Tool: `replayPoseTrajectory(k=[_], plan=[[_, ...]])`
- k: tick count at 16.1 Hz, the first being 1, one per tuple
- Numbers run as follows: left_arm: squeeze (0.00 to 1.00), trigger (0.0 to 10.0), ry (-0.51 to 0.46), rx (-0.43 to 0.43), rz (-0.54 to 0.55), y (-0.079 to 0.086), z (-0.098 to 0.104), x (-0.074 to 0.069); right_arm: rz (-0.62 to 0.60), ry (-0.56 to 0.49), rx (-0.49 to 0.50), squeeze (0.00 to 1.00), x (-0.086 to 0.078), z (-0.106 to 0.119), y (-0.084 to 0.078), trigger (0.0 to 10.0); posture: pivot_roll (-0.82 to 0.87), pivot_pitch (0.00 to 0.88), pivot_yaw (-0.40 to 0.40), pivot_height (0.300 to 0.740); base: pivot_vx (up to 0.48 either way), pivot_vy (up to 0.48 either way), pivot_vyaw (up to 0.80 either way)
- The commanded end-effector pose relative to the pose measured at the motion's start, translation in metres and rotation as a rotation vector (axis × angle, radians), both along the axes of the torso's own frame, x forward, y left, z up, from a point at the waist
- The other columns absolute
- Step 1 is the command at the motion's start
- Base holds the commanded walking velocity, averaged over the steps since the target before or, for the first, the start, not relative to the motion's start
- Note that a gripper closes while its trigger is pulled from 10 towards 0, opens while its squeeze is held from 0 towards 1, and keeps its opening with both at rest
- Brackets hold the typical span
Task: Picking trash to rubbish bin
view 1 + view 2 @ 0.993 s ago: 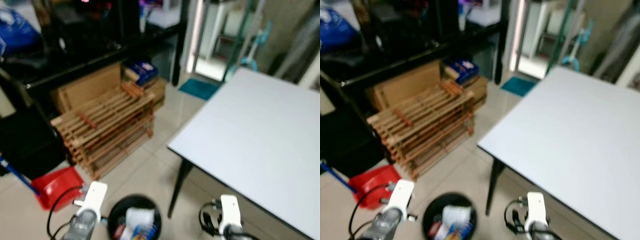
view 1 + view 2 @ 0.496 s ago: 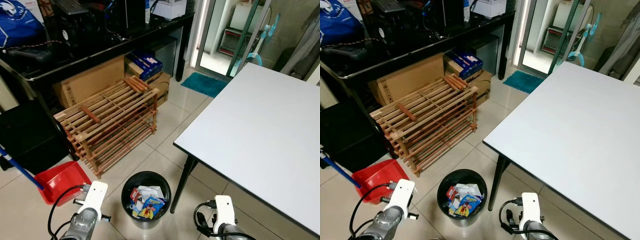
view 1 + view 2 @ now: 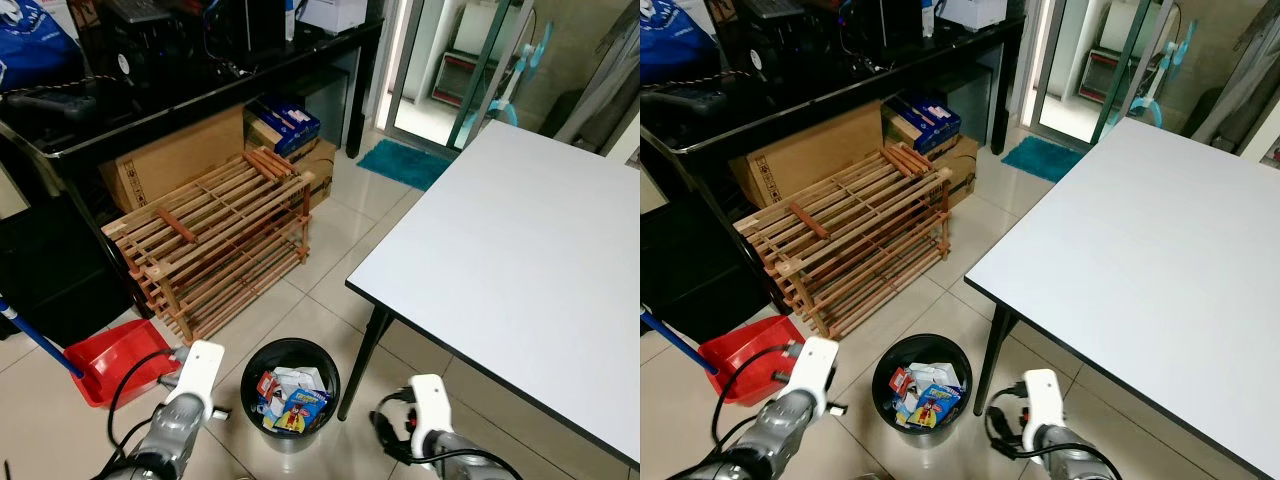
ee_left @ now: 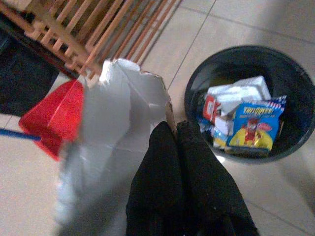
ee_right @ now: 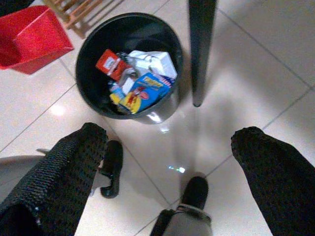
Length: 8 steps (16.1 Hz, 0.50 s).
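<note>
A black rubbish bin point(image 3: 325, 362) stands on the tiled floor by the table leg, holding a blue-and-yellow snack packet point(image 3: 292, 410) and other wrappers. In the left wrist view my left gripper point(image 4: 174, 129) is shut on a crumpled white sheet of paper point(image 4: 118, 123), held beside the bin point(image 4: 194, 88), between it and the red dustpan. My right gripper point(image 5: 170, 135) hangs open above the floor on the bin's point(image 5: 86, 49) other side, fingers point(image 5: 74, 157) wide apart with nothing between them. Both silver wrists show low in the eye views, left point(image 3: 195, 375) and right point(image 3: 427, 405).
A white table point(image 3: 520, 270) fills the right, its black leg point(image 3: 362, 360) right by the bin. A wooden slatted rack point(image 3: 215, 250) and cardboard boxes stand under a black desk at the back left. A red dustpan point(image 3: 115, 360) lies left of the bin.
The head view was blurred a second ago and is now sharp and slightly shifted. Both wrists show a little higher in the picture; the bin stays put.
</note>
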<state>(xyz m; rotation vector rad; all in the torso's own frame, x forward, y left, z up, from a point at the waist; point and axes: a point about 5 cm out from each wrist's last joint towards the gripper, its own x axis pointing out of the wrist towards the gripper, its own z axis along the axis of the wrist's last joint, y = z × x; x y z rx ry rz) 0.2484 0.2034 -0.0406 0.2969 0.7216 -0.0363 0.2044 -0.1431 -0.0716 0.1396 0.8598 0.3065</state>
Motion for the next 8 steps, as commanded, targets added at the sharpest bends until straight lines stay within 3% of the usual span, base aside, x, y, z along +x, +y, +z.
replayPoseTrajectory(k=[1,8], plan=[[0.0,10.0,0.009,-0.007,-0.01,-0.002,0.001,0.003,0.022,-0.019,-0.006,0.0,0.005,0.003,0.001,10.0,-0.03,0.072,-0.035,0.74,0.0,0.0,0.0],[0.0,10.0,-0.084,-0.059,-0.112,-0.031,0.023,0.035,0.069,-0.129,0.059,0.0,0.007,0.011,0.008,10.0,-0.12,0.193,-0.043,0.74,0.0,0.0,0.0]])
